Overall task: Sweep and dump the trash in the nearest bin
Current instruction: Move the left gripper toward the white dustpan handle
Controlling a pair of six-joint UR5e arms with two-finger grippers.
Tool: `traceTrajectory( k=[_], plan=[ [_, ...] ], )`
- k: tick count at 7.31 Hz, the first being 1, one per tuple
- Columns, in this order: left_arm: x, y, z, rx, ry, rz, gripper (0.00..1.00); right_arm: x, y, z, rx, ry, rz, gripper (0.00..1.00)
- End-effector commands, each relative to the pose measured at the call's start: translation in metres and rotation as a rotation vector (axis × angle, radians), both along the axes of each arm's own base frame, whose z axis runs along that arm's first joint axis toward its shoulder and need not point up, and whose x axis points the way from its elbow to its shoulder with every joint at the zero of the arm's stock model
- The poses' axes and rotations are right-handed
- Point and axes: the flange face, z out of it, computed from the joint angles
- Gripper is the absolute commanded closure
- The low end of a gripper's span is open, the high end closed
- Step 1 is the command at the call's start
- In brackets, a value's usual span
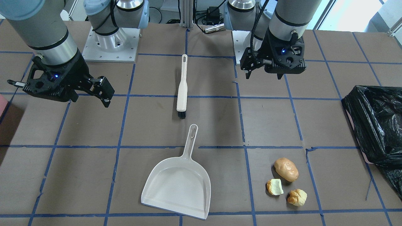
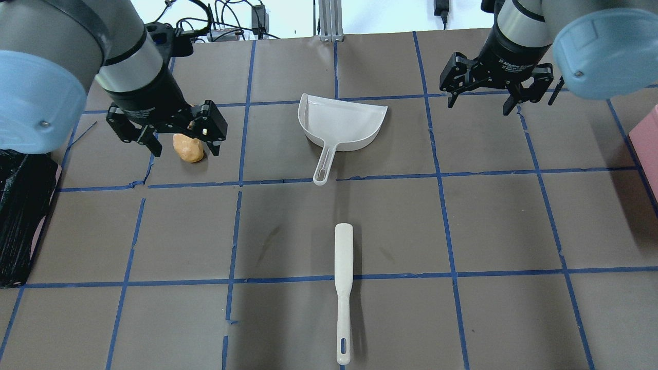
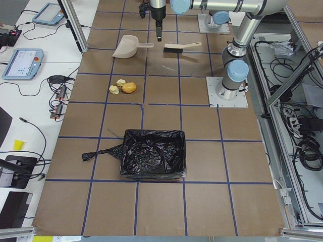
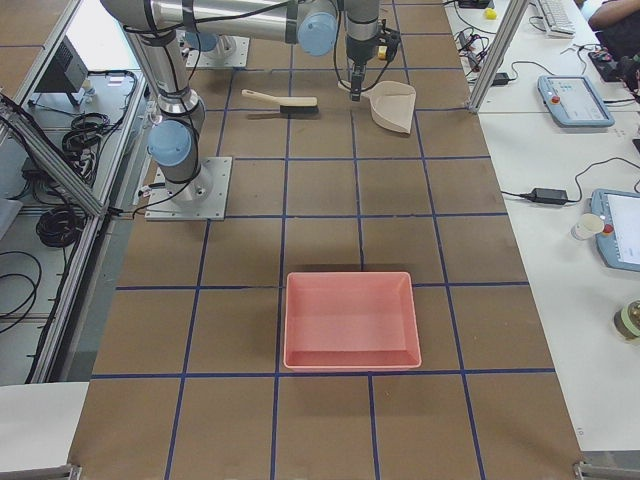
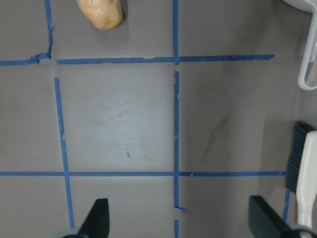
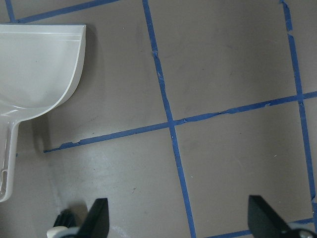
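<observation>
- Brown table (image 1: 94, 175): trash (image 1: 285, 171) sits clustered, potato (image 1: 287, 169), bitten chunk (image 1: 275, 187) and bread lump (image 1: 297, 197), between dustpan (image 1: 179, 185) and bin (image 1: 377, 122), apart from both.
- Left gripper (image 5: 182, 220) and right gripper (image 6: 178, 220) both hang spread wide, empty; brush (image 1: 182, 88) lies flat, untouched.
- My worries: round potato rolls away under the bristles; slim flat handles slip in a pinch; floppy bag rim catches the dump.
</observation>
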Motion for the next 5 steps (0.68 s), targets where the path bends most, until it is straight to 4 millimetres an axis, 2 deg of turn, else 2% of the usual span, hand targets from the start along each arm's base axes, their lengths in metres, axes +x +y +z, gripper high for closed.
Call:
traceTrajectory(
  k=[1,3,5],
  plan=[
    [-0.061,-0.020,-0.049,-0.078,0.051,0.019,0.00,-0.001,0.000,0.000,0.000,0.000,-0.002,0.00],
    [-0.113,-0.038,-0.094,-0.130,0.068,-0.030,0.00,-0.001,0.000,0.000,0.000,0.000,-0.002,0.00],
    [-0.134,-0.037,-0.117,-0.109,0.059,-0.080,0.00,-0.001,0.000,0.000,0.002,0.000,-0.002,0.00]
  ],
)
